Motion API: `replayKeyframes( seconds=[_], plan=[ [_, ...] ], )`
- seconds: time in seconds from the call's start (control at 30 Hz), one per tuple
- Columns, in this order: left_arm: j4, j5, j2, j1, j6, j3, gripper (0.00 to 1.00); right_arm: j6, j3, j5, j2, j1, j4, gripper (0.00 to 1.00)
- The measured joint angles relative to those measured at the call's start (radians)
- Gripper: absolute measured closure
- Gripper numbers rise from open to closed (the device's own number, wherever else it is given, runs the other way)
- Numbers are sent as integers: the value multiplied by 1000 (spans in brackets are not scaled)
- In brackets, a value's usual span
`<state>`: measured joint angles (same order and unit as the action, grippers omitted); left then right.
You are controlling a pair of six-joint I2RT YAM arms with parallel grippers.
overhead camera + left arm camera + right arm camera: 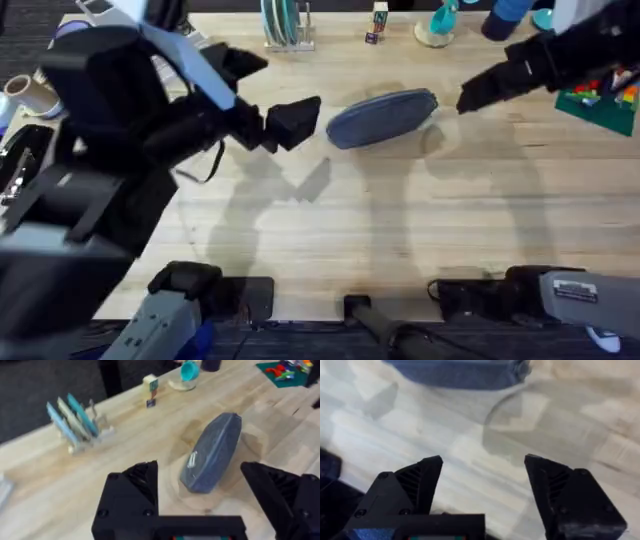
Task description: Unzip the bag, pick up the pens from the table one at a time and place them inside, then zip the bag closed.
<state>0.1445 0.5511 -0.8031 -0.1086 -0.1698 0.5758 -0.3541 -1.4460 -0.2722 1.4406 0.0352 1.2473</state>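
— Where is the bag (382,117) right now?

— It lies on the light wooden worktop (400,230), toward the far side and a little right of the middle, its long axis slightly slanted. In the left wrist view the bag (212,452) shows a seam running along its top and a small pale pull tab near the end closest to the camera. From what shows, it looks closed.

— And the left hand (290,124)?

— It hangs just beside the bag's left end, not touching it. The left wrist view shows its two black fingers (132,492) spread wide, released, with nothing between them, and the near end of the bag lies in the gap ahead of them.

— The right hand (468,98)?

— It hovers off the bag's right end, close but apart from it. In the right wrist view its fingers (415,485) stand wide apart too, released and holding nothing, over bare wood, with the blue edge of the bag (455,372) farther off.

— Anything else on the worktop?

— Along the far edge there is a rack of teal plates (285,25), a small block (379,17), a teal cup on a coaster (440,25), and at the right a green mat with coloured bricks (600,100).
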Motion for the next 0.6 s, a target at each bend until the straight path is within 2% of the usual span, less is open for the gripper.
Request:
replayKeyframes(
  seconds=[0.13, 0.3, 0.43, 0.6],
  plan=[
    [134, -50, 111, 0, 81, 0, 5, 8, 0, -2, -38, -14, 44, 6],
    [295, -91, 217, 0, 147, 3, 5, 11, 0, -5, -97, -46, 81, 5],
    [476, -139, 234, 0, 189, 50, 6, 15, 0, -5, -140, -58, 120, 5],
    [632, -177, 232, 0, 210, 139, 6, 38, 0, -5, -154, -58, 166, 5]
  ],
)
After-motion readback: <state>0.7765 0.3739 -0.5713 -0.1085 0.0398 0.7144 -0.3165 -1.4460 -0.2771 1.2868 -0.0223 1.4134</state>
